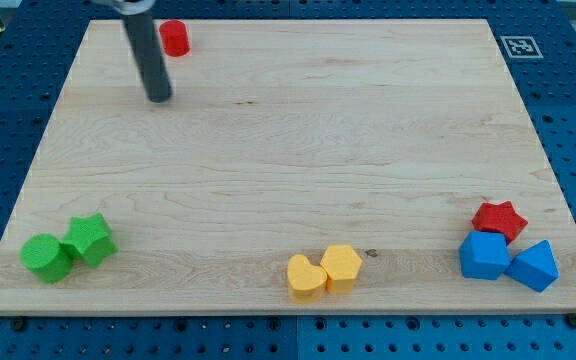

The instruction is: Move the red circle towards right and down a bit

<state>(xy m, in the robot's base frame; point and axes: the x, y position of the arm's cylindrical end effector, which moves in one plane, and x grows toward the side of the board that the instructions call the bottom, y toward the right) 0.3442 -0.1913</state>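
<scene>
The red circle [174, 37] is a small red cylinder near the view's top left edge of the wooden board [288, 140]. My tip [158, 98] is the lower end of a dark rod that comes down from the view's top. The tip rests on the board below and slightly left of the red circle, with a gap between them.
A green circle [46, 257] and a green star [90, 239] sit together at the bottom left. A yellow heart [305, 277] and a yellow hexagon [341, 267] sit at the bottom middle. A red star [498, 218] and two blue blocks [485, 256] [535, 266] cluster at the bottom right.
</scene>
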